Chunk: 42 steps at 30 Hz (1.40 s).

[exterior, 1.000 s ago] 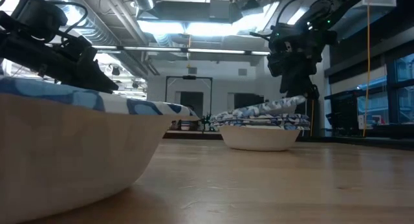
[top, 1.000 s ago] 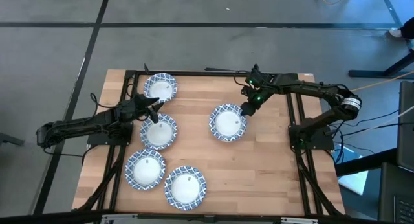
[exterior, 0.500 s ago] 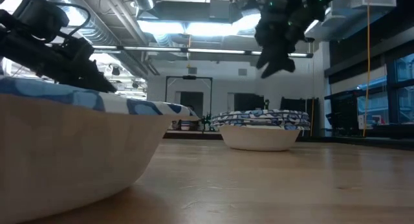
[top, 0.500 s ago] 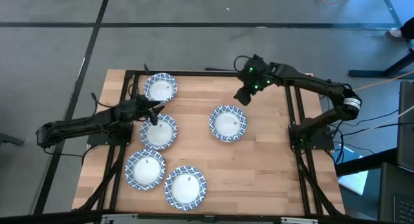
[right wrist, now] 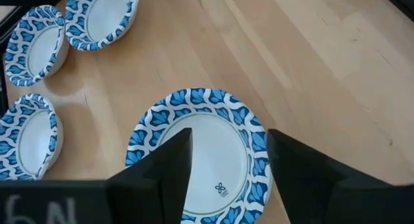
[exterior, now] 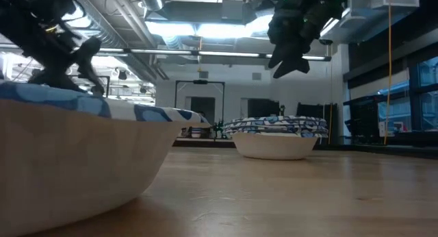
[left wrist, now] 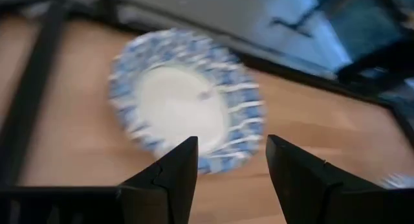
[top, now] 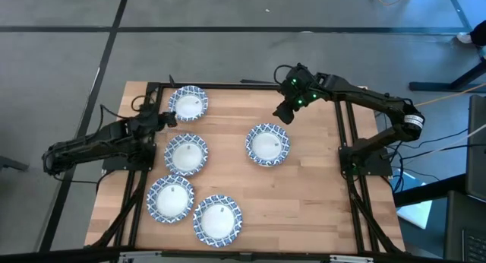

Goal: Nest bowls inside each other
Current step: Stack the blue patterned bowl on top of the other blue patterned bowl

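Both grippers hanging open and empty; five bowl sites showing on the table.

High view: right gripper [top: 286, 111] is hovering near the centre bowl stack [top: 266, 144]; left gripper [top: 158, 120], pulled back since a second ago, is sitting between two left bowls [top: 187, 103].
Low view: stack [exterior: 277, 135] is resting level, no longer tilted.
Wrist views: left fingers [left wrist: 169, 179] are gaping at a bowl [left wrist: 186, 107]; an off-centre pinch may tip it.

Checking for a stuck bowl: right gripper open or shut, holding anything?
Open and empty. The right gripper shows a clear gap between its fingers, with the bowl lying below on the table; in the low view it hangs well above that bowl.
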Tool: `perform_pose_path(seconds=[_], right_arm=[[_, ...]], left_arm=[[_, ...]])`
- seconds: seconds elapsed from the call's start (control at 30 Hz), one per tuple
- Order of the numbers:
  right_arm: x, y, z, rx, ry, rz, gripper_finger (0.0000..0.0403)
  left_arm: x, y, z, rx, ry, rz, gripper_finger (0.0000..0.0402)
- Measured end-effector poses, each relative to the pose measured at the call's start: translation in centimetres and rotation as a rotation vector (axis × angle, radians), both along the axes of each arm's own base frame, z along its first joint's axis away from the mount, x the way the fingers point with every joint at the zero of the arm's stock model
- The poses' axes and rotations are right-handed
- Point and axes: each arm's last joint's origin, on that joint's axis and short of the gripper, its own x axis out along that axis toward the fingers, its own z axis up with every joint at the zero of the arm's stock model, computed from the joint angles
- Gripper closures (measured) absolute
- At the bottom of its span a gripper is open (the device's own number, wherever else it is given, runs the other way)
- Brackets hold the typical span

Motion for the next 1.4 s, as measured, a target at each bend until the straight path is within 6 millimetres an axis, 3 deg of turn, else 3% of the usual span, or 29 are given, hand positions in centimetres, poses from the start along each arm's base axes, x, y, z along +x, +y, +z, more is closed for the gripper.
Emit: perform_pose_path(seconds=[0.2,0.53,0.93,1.13,1.4], right_arm=[[0.0,0.0,0.0,-0.015,-0.003,0.018,0.0205],[0.0,0.1,0.0,-0.024,-0.007,0.045,0.0205],[0.1,0.2,0.0,-0.04,-0.005,0.07,0.0205],[0.1,0.2,0.0,-0.044,-0.005,0.075,0.0205],[0.1,0.2,0.0,-0.058,-0.005,0.093,0.0205]], left_arm=[[-1.5,-0.2,-1.8,-0.194,0.103,0.146,0.0225],[-1.0,0.7,-1.3,-0.201,-0.004,0.166,0.0225],[0.2,1.8,-4.0,-0.26,0.016,0.206,0.0225],[0.7,2.6,-4.0,-0.221,-0.077,0.228,0.0225],[0.9,3.2,-4.5,-0.27,-0.046,0.221,0.0225]])
